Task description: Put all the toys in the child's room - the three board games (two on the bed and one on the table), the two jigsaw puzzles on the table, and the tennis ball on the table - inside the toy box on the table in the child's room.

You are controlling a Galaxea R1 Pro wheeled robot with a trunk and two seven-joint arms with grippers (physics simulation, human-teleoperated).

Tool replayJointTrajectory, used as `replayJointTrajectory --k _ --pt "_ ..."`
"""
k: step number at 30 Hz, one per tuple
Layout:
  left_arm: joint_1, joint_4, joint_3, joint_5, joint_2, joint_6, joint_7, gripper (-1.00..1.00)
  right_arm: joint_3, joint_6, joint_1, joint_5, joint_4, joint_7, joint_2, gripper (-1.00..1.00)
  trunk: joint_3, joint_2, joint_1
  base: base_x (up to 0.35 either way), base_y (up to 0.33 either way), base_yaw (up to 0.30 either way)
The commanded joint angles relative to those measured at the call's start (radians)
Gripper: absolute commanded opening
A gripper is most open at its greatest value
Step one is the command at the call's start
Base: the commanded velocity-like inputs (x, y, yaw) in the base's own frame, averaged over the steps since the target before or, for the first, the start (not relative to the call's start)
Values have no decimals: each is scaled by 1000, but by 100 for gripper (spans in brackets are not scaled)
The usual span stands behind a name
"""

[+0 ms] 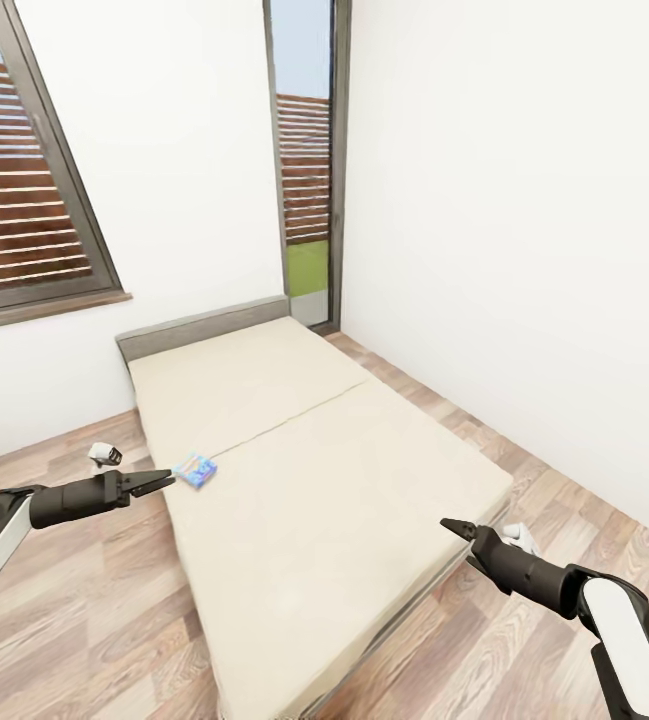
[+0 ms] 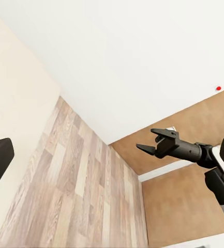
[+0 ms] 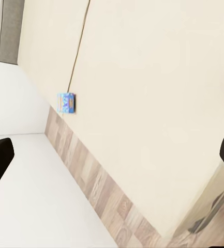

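Observation:
A small blue board game point(image 1: 195, 469) lies flat on the beige bed point(image 1: 314, 480), close to its left edge; the right wrist view shows the blue board game point(image 3: 66, 102) by the mattress edge. My left gripper point(image 1: 167, 481) hovers just left of it, open, not touching it. Over the bed's near right corner my right gripper point(image 1: 452, 527) hangs open and empty; the left wrist view shows the right gripper point(image 2: 149, 140) with its fingers spread. The other board games, the jigsaw puzzles, the tennis ball, the toy box and the table are out of view.
A grey headboard point(image 1: 204, 328) stands against the white wall to the right of a dark-framed window point(image 1: 24, 200). A tall narrow window point(image 1: 309, 160) fills the far corner. Wood-plank floor point(image 1: 94, 620) runs on both sides of the bed. A small white-and-black object point(image 1: 105, 455) at the left is part of my left arm.

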Motion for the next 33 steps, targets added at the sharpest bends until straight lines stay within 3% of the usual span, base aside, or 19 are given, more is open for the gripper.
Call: replayJointTrajectory --k 1,20,33 --pt "-1 0 -5 7 1 10 -1 100 -1 4 -1 -10 -1 -10 0 100 -2 -2 1 -39 59 -1" --pt "-1 0 -5 8 2 11 -1 100 -1 4 -1 -10 -1 -10 0 100 -2 -2 1 -40 145 0" --pt "-1 0 -5 8 2 11 -1 100 -1 4 -1 -10 -1 -10 0 100 -2 -2 1 0 243 0"
